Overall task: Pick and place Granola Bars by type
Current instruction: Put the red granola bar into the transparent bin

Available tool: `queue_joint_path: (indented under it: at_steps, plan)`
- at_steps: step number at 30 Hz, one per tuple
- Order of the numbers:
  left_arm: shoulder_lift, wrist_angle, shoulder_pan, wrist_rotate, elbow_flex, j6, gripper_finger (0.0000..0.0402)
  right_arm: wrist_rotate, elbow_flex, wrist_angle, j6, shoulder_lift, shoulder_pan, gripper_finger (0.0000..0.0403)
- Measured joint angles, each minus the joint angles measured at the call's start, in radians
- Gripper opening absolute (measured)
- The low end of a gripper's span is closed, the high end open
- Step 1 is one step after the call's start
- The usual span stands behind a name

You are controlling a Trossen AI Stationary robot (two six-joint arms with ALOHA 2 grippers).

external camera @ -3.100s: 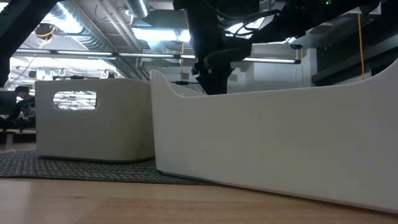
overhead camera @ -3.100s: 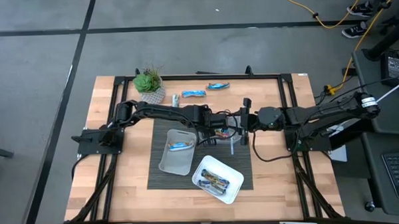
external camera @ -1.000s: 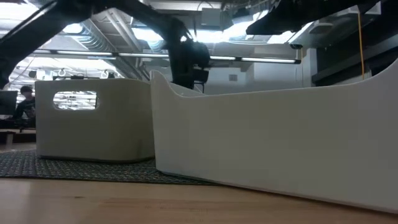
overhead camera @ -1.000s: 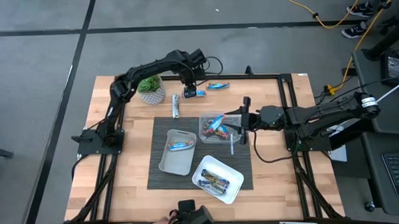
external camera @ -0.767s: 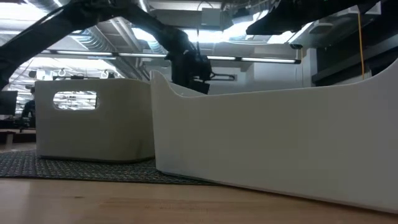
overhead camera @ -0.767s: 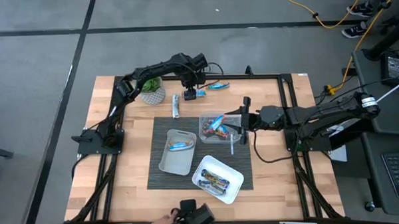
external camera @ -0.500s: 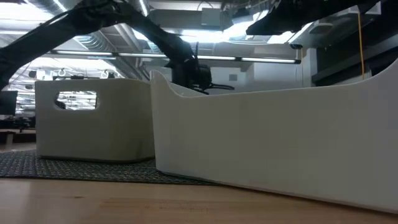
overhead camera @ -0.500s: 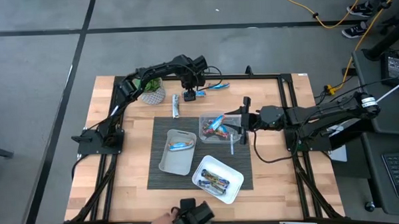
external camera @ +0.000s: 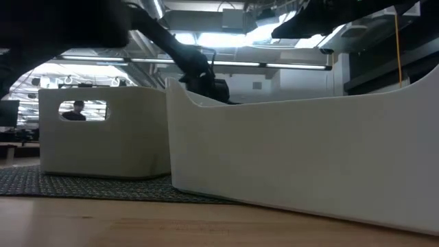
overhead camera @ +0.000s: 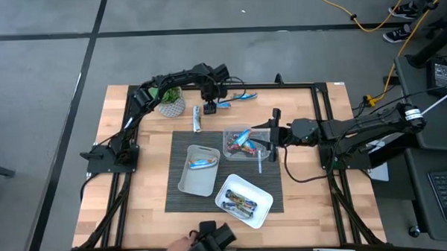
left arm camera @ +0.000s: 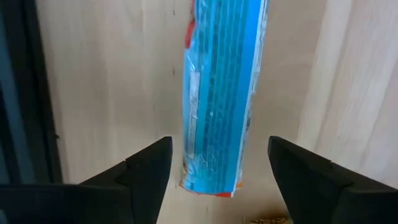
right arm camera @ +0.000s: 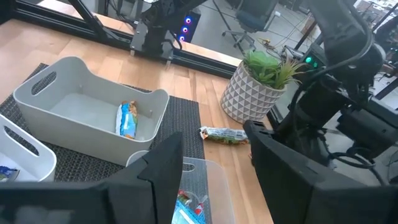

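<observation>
My left gripper [overhead camera: 209, 106] [left arm camera: 217, 167] is open at the table's far edge, pointing down. Its fingers stand on either side of the near end of a blue granola bar [left arm camera: 219, 93] [overhead camera: 224, 104] that lies flat on the wood, without touching it. A second blue bar [overhead camera: 243, 96] lies just to its right, and a silver bar [overhead camera: 197, 117] [right arm camera: 224, 134] lies by the mat's far edge. My right gripper [overhead camera: 271, 136] [right arm camera: 217, 165] hangs open beside the clear tray [overhead camera: 243, 144], which holds bars. In the low view the white tray [external camera: 302, 158] hides the left fingers.
A grey tray [overhead camera: 199, 169] [right arm camera: 81, 115] holds one blue bar [right arm camera: 127, 118]; a white tray [overhead camera: 243, 201] holds several bars. A potted plant [overhead camera: 167, 98] [right arm camera: 264, 84] stands left of my left gripper. A person's hand with a dark object [overhead camera: 209, 238] shows at the near edge.
My left gripper has come down over the far edge toward the blue bar, shifting toward the table's far side and slightly left, and has stayed open. The bars and trays have not moved. My right arm has kept still.
</observation>
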Motion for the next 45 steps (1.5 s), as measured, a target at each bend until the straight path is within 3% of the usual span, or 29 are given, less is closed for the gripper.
queue_joint_path:
  at_steps: [12,25,29,36,45]
  plan:
    - [-0.009,0.061,0.002,-0.011,-0.098,0.01,0.0225,0.0,0.0,0.003,0.0,0.0,0.0,0.0192]
    - [-0.006,0.069,-0.001,-0.005,-0.101,-0.034,0.0075,0.0,0.0,0.003,0.0,0.0,0.0,0.0192]
    - [-0.01,0.066,-0.001,-0.007,-0.101,-0.054,0.0046,0.0,0.0,0.003,0.0,0.0,0.0,0.0192]
    - [-0.058,0.059,-0.008,-0.005,-0.109,-0.09,0.0038,0.0,0.0,0.003,-0.001,0.0,0.0,0.0192]
    - [-0.237,0.027,-0.041,0.127,-0.106,-0.11,0.0031,0.0,0.0,0.003,-0.001,0.0,0.0,0.0192]
